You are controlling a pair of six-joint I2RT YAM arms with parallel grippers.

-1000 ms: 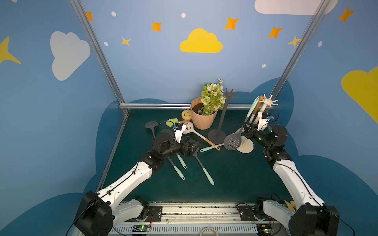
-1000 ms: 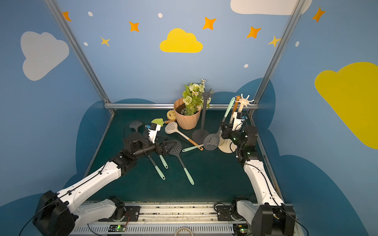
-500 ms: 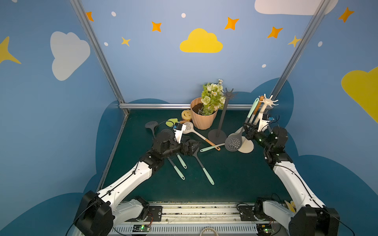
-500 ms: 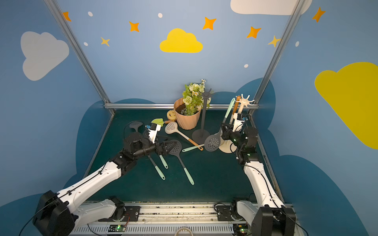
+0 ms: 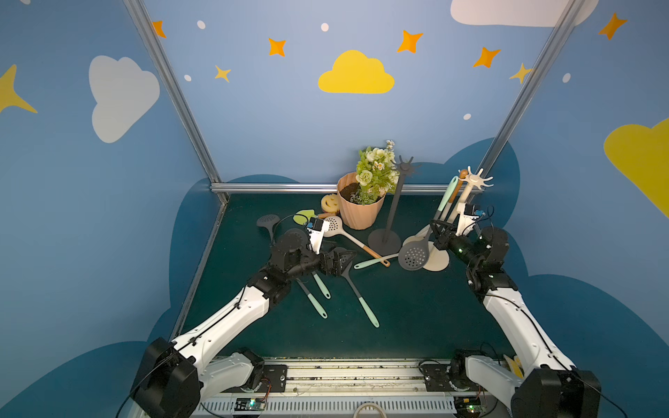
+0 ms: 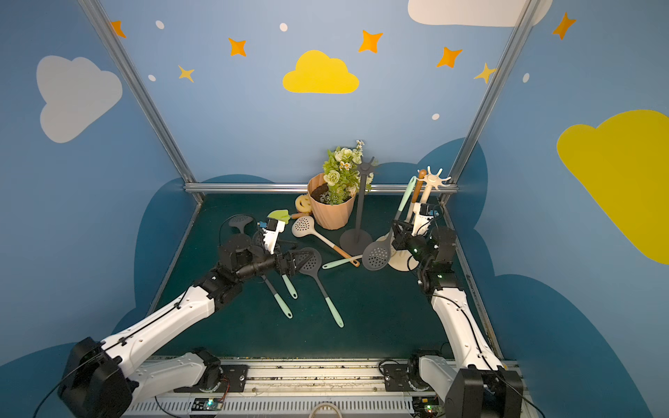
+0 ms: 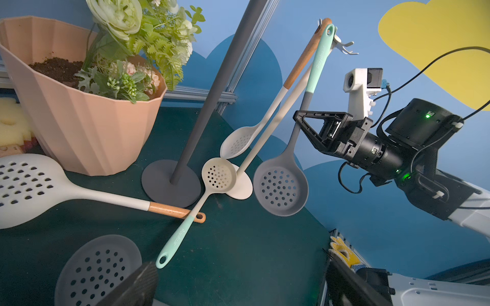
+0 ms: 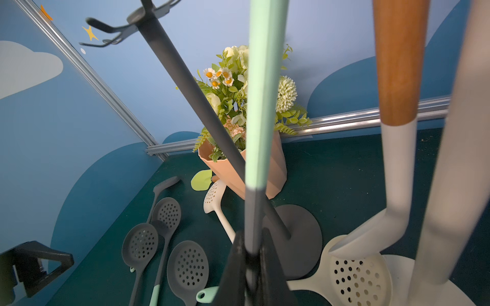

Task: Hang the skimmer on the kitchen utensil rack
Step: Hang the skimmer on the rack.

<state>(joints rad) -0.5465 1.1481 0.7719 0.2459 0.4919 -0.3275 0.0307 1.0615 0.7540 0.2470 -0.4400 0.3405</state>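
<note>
One table (image 5: 416, 325) carries all items. Two racks stand near its far edge: a grey rack (image 5: 394, 206), bare, beside the pot (image 5: 358, 217), and a cream rack (image 5: 474, 180) at the right, with a spoon (image 7: 297, 69) already hanging from it.

The skimmer (image 5: 412, 255) is off the table, tilted, head low beside the cream rack's base and mint handle rising toward that rack's top. The right hand (image 5: 437, 228) is clenched on its grey neck, just above the head. The left hand (image 5: 340, 261) is released, jaws spread, over spare skimmers (image 6: 307, 261) lying on the table.

In the left wrist view the handle's hole (image 7: 329, 32) sits close to a hook (image 7: 344, 49) and touches or overlaps the spoon's tip. Whether the hole is on a hook cannot be told.

Likely faults from this state:
- Missed hook. The grip is far from the hole, so a small wrist error would swing the tip wide. Releasing then would drop the skimmer.
- Spoon dislodged. The handle shares the spoon's space; a sideways push could lift it off.
- Rack tipped. The pole is slender on a small base; pressure at the top could topple it.
- Slip in the grip. The heavy head could pivot the neck between the jaws.
</note>
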